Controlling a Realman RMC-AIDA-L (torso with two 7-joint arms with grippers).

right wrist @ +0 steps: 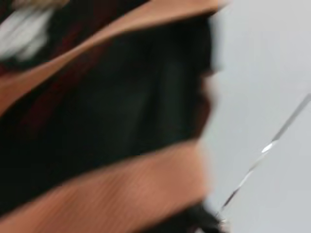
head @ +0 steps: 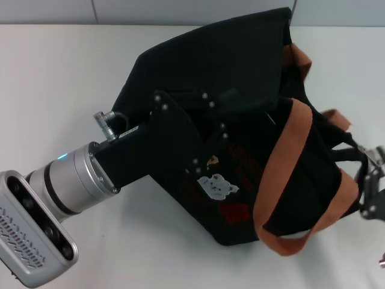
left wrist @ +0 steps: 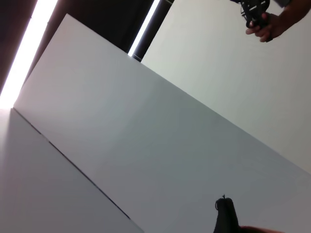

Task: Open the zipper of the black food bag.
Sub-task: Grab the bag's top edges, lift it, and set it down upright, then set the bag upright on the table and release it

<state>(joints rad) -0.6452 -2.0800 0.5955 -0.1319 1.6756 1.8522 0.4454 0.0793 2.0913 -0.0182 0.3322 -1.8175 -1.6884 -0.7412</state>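
Observation:
The black food bag [head: 240, 78] lies tilted on the white table, its rust-brown straps [head: 289, 150] looping over the near side and a white bear patch [head: 219, 186] facing me. My left gripper [head: 207, 114] is closed on the bag's upper side, black against black fabric. At the far right edge my right gripper [head: 372, 165] is shut on the zipper's silver pull tab [head: 375, 154], and a strip of the bag's end is drawn taut toward it. The right wrist view is filled by the bag [right wrist: 121, 97] and a strap [right wrist: 121, 189] close up.
The white table [head: 60, 78] extends bare to the left and front of the bag, with a wall behind it. The left wrist view looks up at pale panels, with a person's hand [left wrist: 265, 26] far off.

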